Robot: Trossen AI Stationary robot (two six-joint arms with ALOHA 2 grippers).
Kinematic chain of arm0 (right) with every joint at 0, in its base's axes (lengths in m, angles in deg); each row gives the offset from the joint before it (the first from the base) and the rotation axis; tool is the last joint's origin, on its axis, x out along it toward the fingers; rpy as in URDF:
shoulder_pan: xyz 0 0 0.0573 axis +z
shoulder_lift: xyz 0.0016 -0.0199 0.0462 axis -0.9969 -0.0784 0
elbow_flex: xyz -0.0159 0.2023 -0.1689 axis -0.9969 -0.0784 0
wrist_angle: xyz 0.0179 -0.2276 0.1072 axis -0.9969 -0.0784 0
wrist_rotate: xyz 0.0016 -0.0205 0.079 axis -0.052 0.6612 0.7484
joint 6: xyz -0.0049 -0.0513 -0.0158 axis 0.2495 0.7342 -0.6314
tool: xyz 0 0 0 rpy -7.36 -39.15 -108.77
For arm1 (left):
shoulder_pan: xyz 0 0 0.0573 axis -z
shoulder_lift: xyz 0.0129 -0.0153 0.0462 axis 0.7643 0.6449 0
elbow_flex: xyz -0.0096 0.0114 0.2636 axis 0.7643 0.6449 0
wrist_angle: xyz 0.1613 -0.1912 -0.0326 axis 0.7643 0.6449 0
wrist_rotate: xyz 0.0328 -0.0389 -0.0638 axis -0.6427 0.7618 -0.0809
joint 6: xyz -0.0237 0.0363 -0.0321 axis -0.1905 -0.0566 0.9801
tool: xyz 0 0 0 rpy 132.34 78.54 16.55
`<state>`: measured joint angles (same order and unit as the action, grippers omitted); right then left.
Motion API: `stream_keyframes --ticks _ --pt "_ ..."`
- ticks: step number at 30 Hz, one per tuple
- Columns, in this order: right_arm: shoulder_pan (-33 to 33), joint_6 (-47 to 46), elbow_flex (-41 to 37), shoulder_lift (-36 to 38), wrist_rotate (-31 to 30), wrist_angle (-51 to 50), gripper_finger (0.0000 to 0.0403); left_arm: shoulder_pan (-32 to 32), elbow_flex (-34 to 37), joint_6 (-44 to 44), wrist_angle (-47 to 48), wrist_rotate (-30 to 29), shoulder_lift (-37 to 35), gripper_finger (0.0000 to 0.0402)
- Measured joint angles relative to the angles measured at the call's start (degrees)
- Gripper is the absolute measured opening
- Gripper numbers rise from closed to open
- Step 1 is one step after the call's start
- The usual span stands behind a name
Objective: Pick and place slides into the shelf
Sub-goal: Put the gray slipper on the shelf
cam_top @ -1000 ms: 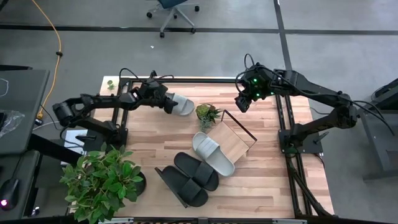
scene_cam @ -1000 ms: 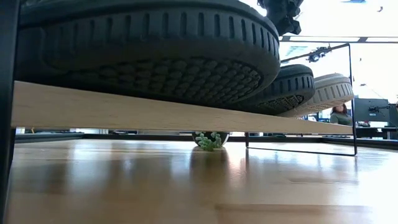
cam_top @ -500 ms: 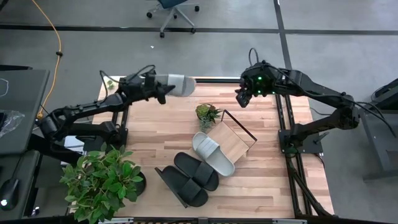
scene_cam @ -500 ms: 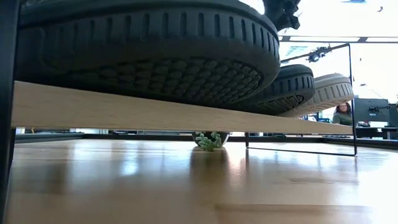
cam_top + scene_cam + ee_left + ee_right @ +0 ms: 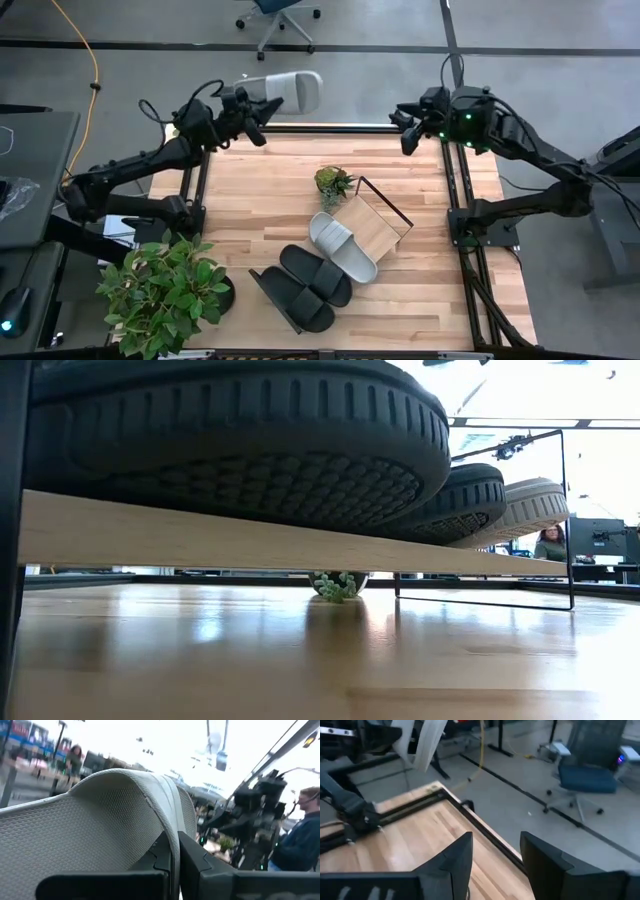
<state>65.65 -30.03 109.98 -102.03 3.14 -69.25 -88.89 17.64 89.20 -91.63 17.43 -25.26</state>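
Slides sit closest to the table-level camera: two black slides (image 5: pixel 305 285) side by side on the shelf (image 5: pixel 378 228), then one grey slide (image 5: pixel 342 245) beside them. That makes three racked, soles flat on the plank and lined up along it, presumably so a fourth can fit on the bare wood at the end. Just behind the shelf's far end stands a small potted plant (image 5: pixel 333 183); a larger leafy plant (image 5: pixel 165 290) occupies the table's near left corner. Farther back, the left gripper (image 5: pixel 262 103) holds the fourth slide (image 5: pixel 290 90) aloft over the table's rear edge, its fingers pressed together on the wide strap, as the left wrist view shows with the strap (image 5: pixel 150 800) arching over the pinch. Gripping the strap lets the sole hang free for setting down. The right gripper (image 5: pixel 405 122) waits near the rear right corner, fingers spread and holding nothing. Whether the carried slide hangs level is hard to judge from above. Four slides in all: two black, two grey.
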Motion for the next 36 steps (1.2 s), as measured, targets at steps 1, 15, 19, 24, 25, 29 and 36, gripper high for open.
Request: stream_keyframes --ticks 1,15,19,24,25,29,36 --pt "0.00 0.42 0.00 0.18 0.66 0.81 0.0156 1.07 -1.44 -0.52 0.00 -0.99 0.35 0.0002" --pt "2.16 0.29 0.00 -1.55 4.97 12.39 0.0156 16.52 -20.89 -14.76 5.80 -10.43 13.87 0.0002" --pt "3.52 0.26 0.00 -1.55 4.86 12.83 0.0156 18.16 -24.64 -17.09 7.56 -11.07 17.46 0.0001" --pt "4.81 -1.20 0.00 -1.55 7.88 13.47 0.0156 18.18 -28.03 -18.54 8.59 -10.22 19.95 0.0001" --pt "5.01 -1.57 0.00 -1.55 7.90 13.68 0.0156 18.18 -28.44 -18.56 8.48 -9.93 20.31 0.0001" --pt "5.29 -3.07 0.00 -1.44 8.45 13.85 0.0166 18.18 -29.05 -19.28 8.79 -9.21 20.92 0.0001" --pt "5.27 -4.16 0.00 -1.42 6.50 15.11 0.0194 19.06 -29.05 -19.57 9.67 -8.23 20.92 0.0001"
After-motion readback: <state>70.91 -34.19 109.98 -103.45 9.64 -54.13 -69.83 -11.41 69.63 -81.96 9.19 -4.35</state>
